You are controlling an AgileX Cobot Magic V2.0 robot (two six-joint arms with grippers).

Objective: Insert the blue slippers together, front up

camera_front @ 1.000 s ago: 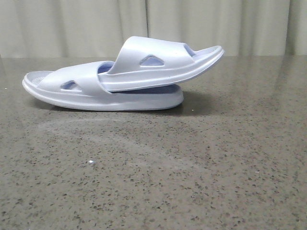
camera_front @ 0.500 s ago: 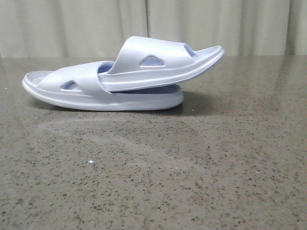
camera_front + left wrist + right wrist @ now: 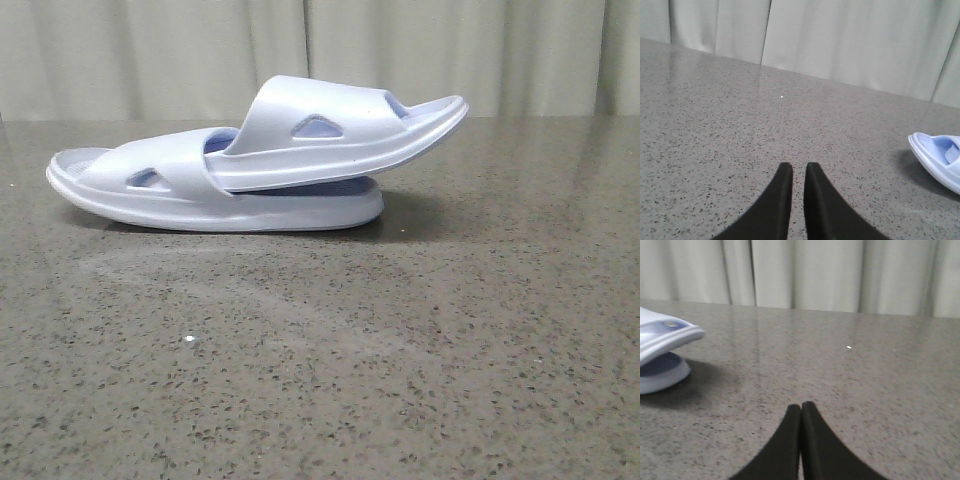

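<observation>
Resting nested on the desk [image 3: 420,360], the slippers [image 3: 250,170] leave bare stone toward its near edge; left fingers [image 3: 785,192] slightly apart, right fingers [image 3: 792,435] together, both clear of them.

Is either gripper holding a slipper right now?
No. The left gripper and the right gripper hang over bare table, both apart from the blue slippers.
</observation>
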